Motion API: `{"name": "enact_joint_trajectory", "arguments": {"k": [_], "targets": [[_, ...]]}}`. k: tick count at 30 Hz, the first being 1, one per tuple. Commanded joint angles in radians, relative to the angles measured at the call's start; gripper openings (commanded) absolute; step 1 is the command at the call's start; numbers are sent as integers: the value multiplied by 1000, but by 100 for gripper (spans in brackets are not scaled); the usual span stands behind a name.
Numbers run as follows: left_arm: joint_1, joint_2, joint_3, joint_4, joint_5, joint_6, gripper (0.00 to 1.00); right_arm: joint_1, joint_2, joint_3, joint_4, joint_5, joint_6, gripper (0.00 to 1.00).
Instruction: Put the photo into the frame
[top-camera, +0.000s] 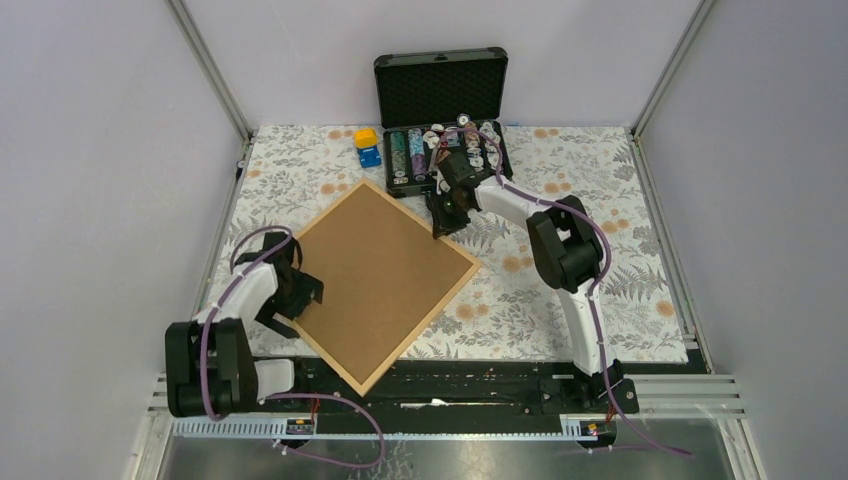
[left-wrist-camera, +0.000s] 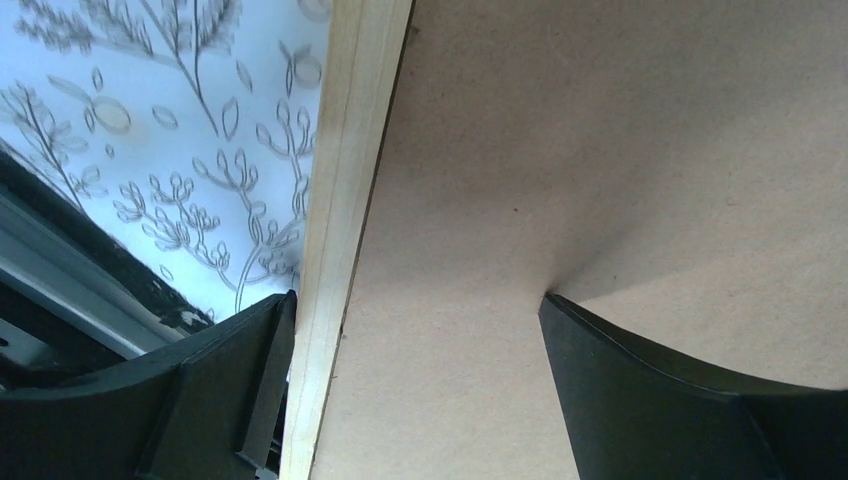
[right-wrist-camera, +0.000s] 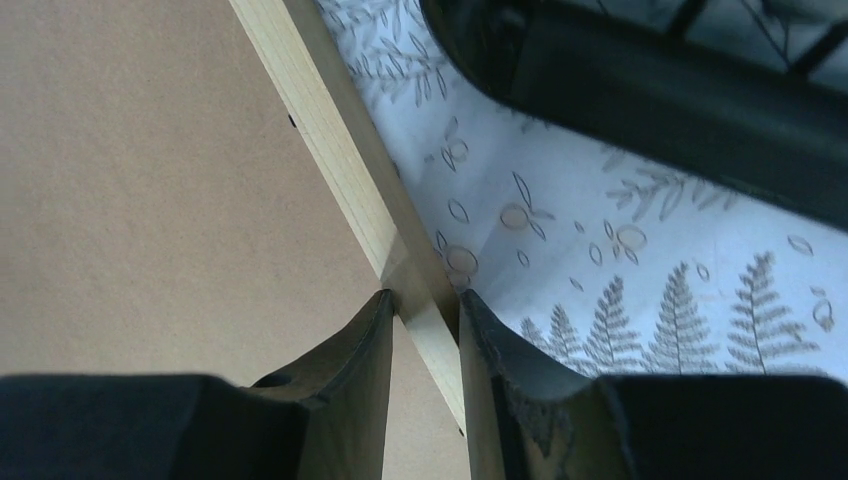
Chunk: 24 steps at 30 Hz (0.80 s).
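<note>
The frame (top-camera: 421, 329), thin light wood, lies diagonally on the patterned cloth with a plain brown backing sheet (top-camera: 385, 275) filling it. The photo is hidden. My left gripper (top-camera: 298, 305) stands open across the frame's left rail (left-wrist-camera: 345, 180). One finger is outside the rail over the cloth and the other rests on the backing sheet (left-wrist-camera: 600, 150). My right gripper (top-camera: 440, 222) is at the frame's far right edge. In the right wrist view its fingers press both sides of the wooden rail (right-wrist-camera: 330, 130), so that gripper (right-wrist-camera: 424, 300) is shut on the rail.
An open black case (top-camera: 440, 100) of chips stands at the back, just beyond my right gripper, and its dark body (right-wrist-camera: 680, 90) shows in the right wrist view. A small yellow and blue toy (top-camera: 368, 147) sits left of the case. Walls enclose the table on three sides.
</note>
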<state>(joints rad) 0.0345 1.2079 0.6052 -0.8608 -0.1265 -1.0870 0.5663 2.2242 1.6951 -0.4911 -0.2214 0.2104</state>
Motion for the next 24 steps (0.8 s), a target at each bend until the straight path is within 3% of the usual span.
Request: {"name": "enact_joint_trajectory", "arguments": {"k": [1,8,15,18,20,24], "targets": [[97,116,112,280,16,89,97,32,82,81,17,-72,69,24],[181,326,333,314,72,260,98,73,144,177,2,-108,137,24],[202,545,538,323,118,403,99,128,56,-11,159,-179,266,27],[204,612,602,332,169,387,98,127,79,45,141,-153,247,30],[204,637,648,314,209,389,99,125,123,126,82,-107,215,31],[203,567,640,274,145,430,99,115,179,208,33,-34,150,36]]}}
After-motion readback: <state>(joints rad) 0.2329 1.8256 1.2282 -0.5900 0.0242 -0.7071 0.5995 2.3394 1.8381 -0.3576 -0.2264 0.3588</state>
